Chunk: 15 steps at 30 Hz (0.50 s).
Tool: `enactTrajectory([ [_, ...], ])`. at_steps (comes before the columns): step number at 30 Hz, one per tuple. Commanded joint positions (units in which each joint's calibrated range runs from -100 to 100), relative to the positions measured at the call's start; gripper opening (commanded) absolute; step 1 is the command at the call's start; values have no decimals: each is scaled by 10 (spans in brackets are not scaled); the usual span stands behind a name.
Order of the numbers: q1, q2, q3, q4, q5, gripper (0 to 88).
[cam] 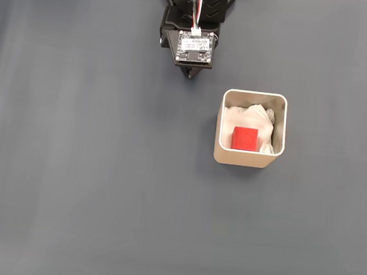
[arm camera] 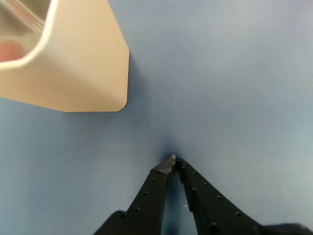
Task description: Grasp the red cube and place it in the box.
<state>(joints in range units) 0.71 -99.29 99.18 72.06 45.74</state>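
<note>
The cube [cam: 244, 139] rests inside the box [cam: 247, 158] on crumpled white lining, while the end effector [arm camera: 174, 160], clenched and empty, hovers over the surface near the box; the cube appears light, rigid and matte, best gripped across opposite flat faces.

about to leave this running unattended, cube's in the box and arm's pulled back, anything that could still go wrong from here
Little looks at risk. The red cube sits on crumpled white lining inside the box, so it may rest unevenly and shift if the box is bumped. In the wrist view the shut gripper points low at the dark mat with the box's wall close by, so a sideways swing might nudge the box.
</note>
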Motion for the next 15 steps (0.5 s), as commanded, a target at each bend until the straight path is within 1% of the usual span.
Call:
enactTrajectory([
  [1, -3, -6, 6, 40, 10, 7],
  [15, -3, -6, 6, 42, 10, 7],
])
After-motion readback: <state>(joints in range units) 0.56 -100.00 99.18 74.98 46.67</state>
